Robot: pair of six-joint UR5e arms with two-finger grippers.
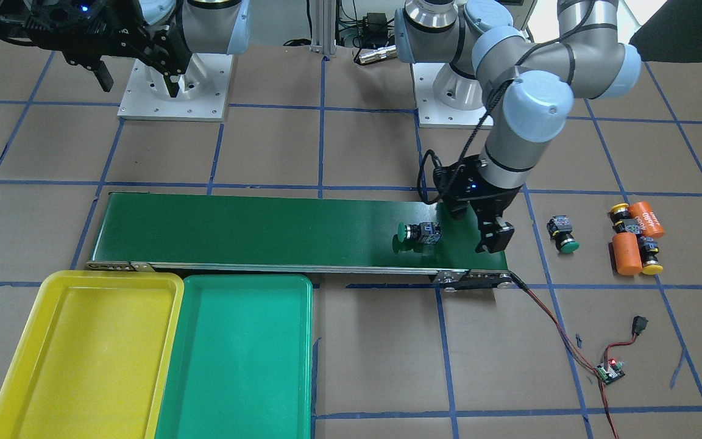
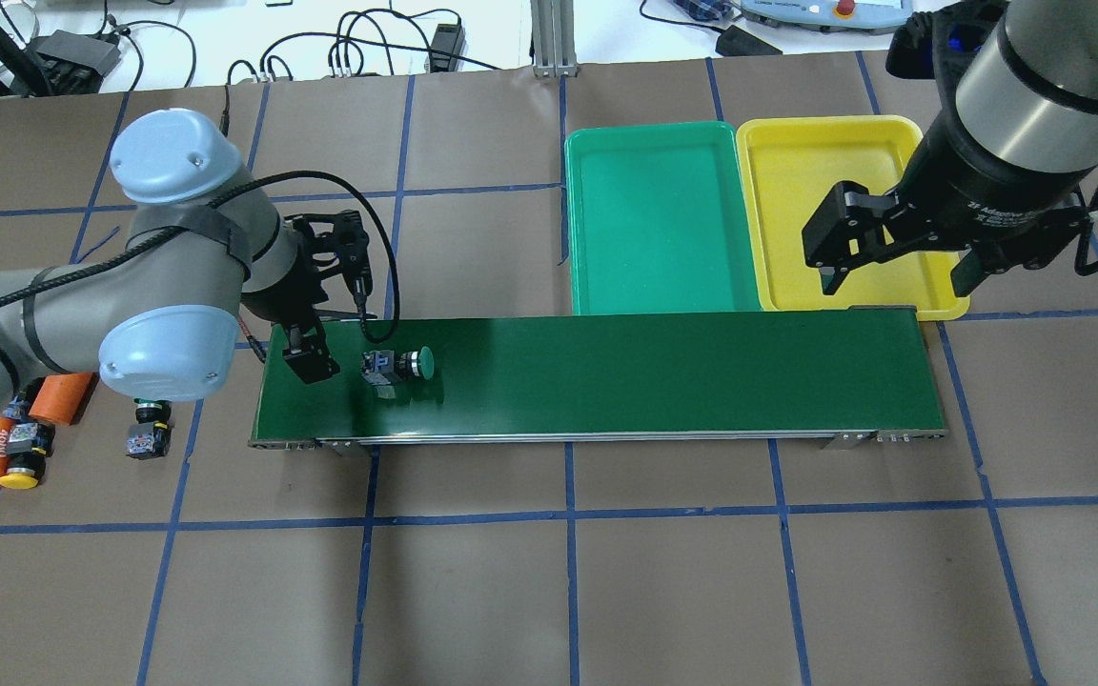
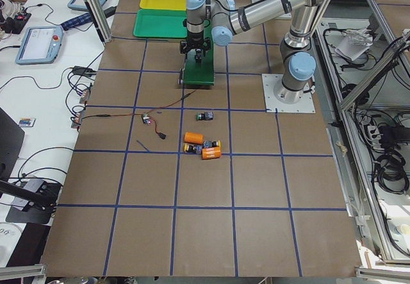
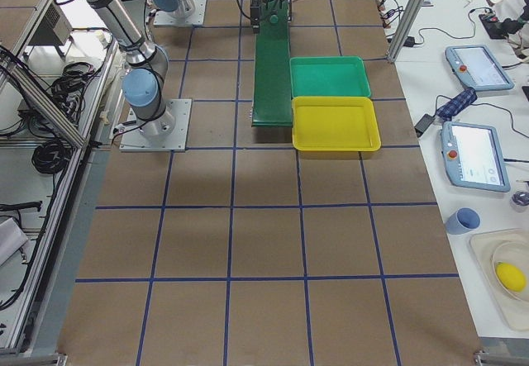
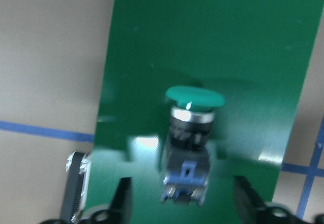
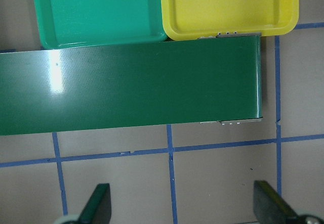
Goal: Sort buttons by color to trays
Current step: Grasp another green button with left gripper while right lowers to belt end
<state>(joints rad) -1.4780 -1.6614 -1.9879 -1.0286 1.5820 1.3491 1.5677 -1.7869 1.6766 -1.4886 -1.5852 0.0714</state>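
Buttons point(image 1: 419, 232) four (two green), trays point(image 1: 83, 353) two

Green button point(image 2: 401, 365) lying on the conveyor belt point(image 2: 654, 372).
Left pincer point(image 2: 309, 358) just beside it; right pincer point(image 2: 897, 273), jaws apart, seen against the yellow tray point(image 2: 797, 191).

One camera sits behind my shoulders, looking forward and down on the conveyor belt point(image 2: 606, 372). Another faces me from across the table, so my left side falls on its right. Two distant cameras look along the table from its ends. My left wrist camera hangs close over the green button point(image 5: 195, 96), blurred, perhaps slightly tilted. My right wrist camera looks straight down on the belt's end, the yellow tray point(image 6: 228, 1) and the green tray point(image 6: 101, 6), which the overhead view shares.
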